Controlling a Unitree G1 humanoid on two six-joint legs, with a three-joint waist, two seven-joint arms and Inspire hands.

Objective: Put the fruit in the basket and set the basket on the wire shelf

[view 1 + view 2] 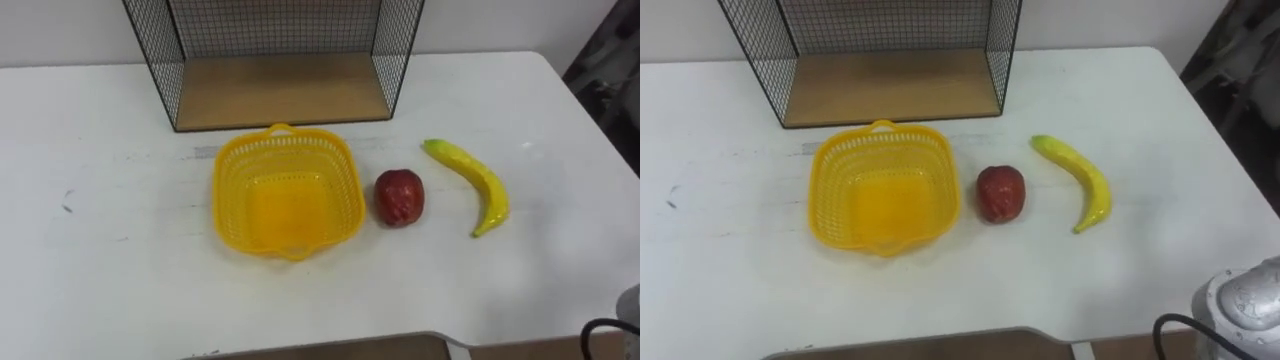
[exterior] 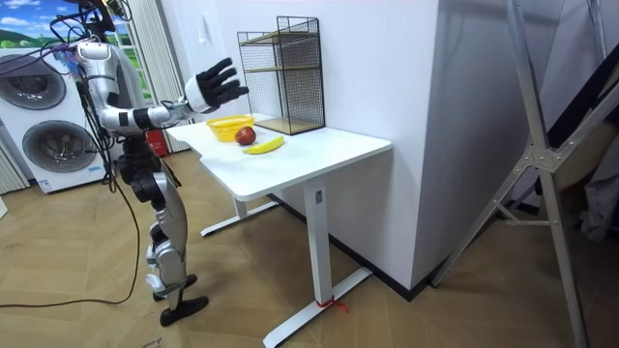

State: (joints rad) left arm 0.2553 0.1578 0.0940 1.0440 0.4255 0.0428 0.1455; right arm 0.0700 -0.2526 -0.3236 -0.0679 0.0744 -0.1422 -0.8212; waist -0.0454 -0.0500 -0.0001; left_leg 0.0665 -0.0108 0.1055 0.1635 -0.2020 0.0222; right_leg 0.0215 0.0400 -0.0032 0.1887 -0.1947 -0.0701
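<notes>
The yellow basket (image 1: 232,200) sits empty on the table (image 1: 100,260). We see the apple (image 1: 399,197) just beside it at 3 o'clock, the banana (image 1: 478,182) beyond, and the wire shelf (image 1: 280,90) at 12. The right hand (image 2: 215,87) (raised above the table) is spread wide, holding nothing.

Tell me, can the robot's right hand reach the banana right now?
Probably yes: the right hand is raised open beside the table, and the banana lies uncovered, nothing in between.

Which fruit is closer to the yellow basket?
The red apple: it sits just right of the basket, while the banana lies farther right, beyond the apple.
</notes>
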